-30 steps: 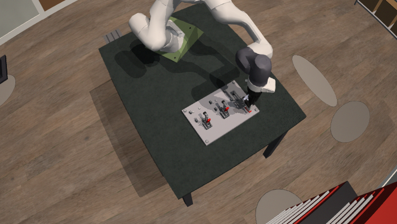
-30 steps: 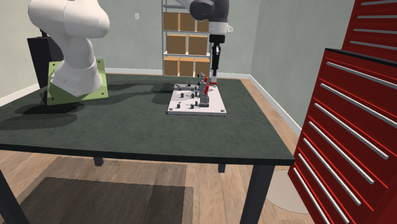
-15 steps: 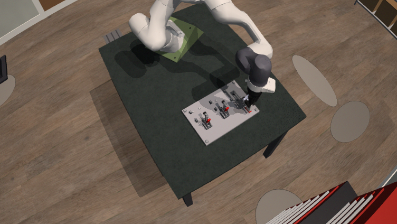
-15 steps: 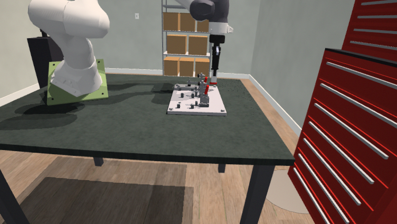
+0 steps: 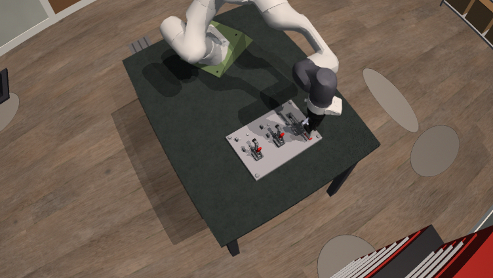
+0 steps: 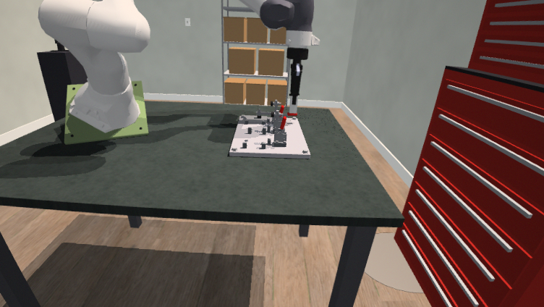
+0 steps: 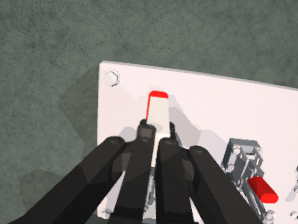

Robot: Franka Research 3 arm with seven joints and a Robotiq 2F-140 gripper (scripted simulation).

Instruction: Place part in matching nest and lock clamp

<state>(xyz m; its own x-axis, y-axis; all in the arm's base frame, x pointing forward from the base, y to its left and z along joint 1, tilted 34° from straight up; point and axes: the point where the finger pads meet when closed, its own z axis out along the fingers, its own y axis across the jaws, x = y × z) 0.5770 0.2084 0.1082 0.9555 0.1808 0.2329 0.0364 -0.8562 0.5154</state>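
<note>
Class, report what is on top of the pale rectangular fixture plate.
On the pale rectangular fixture plate stand three grey metal clamps with red-tipped handles. The dark arm and fingers partly cover the one at the plate's far end.

Nothing has visibly changed since the earlier pictures.
</note>
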